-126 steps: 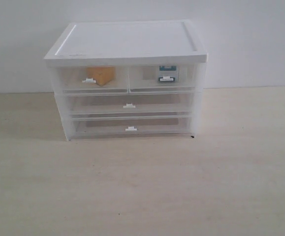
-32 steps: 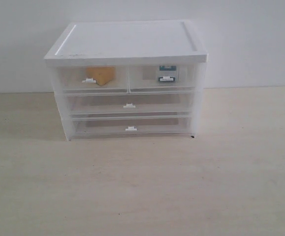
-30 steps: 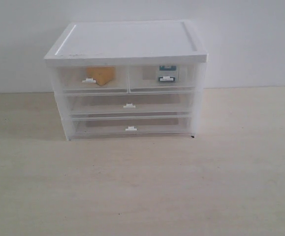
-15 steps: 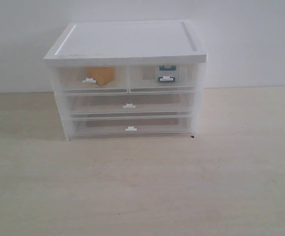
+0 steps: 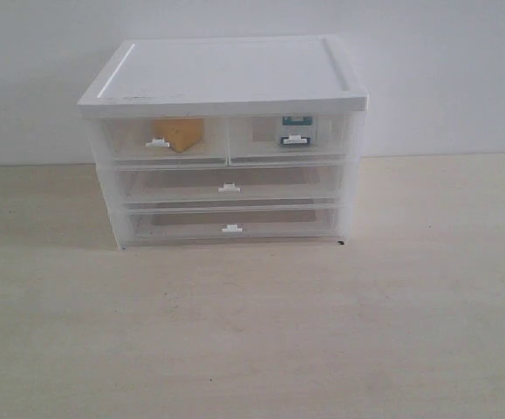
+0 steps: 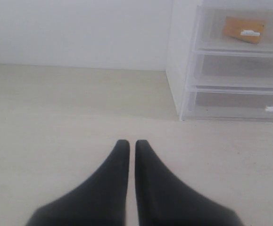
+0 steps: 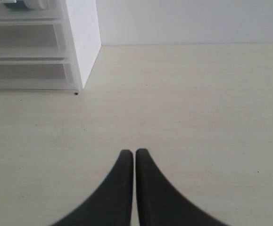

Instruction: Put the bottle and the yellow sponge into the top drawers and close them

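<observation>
Since both top drawers (image 5: pixel 126 141) sit flush with the front of the cabinet (image 5: pixel 226 74), I read the task as done or nearly so.

- Yellow sponge (image 5: pixel 180 133): inside the left top drawer, behind its small white handle (image 5: pixel 157 142), seen through the translucent wall. Left wrist view confirms it.
- Bottle (image 5: pixel 296 129): inside the right top drawer, lying on its side as far as I can tell, label band showing behind the handle.
- Each item has its own half-width compartment. The clear fronts let the contents be checked without reopening.
- Two full-width drawers (image 5: pixel 174 185) below: closed, nothing visible in them.
- Left gripper (image 6: pixel 128 143): fingers together, only a slim line between them, holding nothing. It hovers above the desk (image 5: pixel 252 332), well apart from the cabinet's left corner.
- Right gripper (image 7: pixel 130 153): same, fingers together and empty, well clear of the cabinet's right corner.

Judgement: the parked, pinched pose suits a retreat, with nothing left to grasp. Neither arm appears in the exterior view.
</observation>
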